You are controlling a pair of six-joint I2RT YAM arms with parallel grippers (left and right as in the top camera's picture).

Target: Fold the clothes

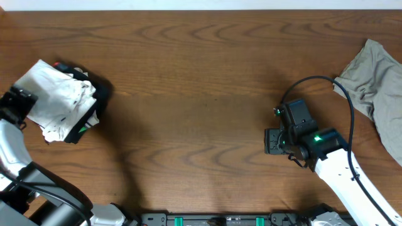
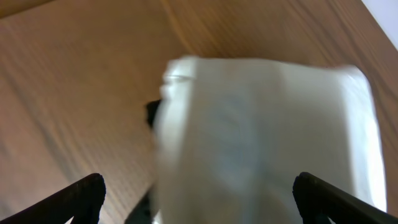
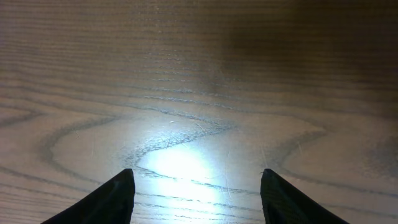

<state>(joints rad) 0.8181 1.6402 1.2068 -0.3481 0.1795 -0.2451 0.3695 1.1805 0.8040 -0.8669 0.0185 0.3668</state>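
Left jaws gape empty above a roughly folded white shirt (image 2: 261, 143) stacked on dark clothes (image 1: 100, 93), right jaws hang open and empty, and a grey garment (image 1: 377, 85) lies unfolded.

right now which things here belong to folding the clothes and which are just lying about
Part of the job:
white shirt, folded on the left pile
black garment, under it
khaki-grey garment, unfolded at the right edge

Not part of it:
wooden table
black cable, looped beside the khaki-grey garment
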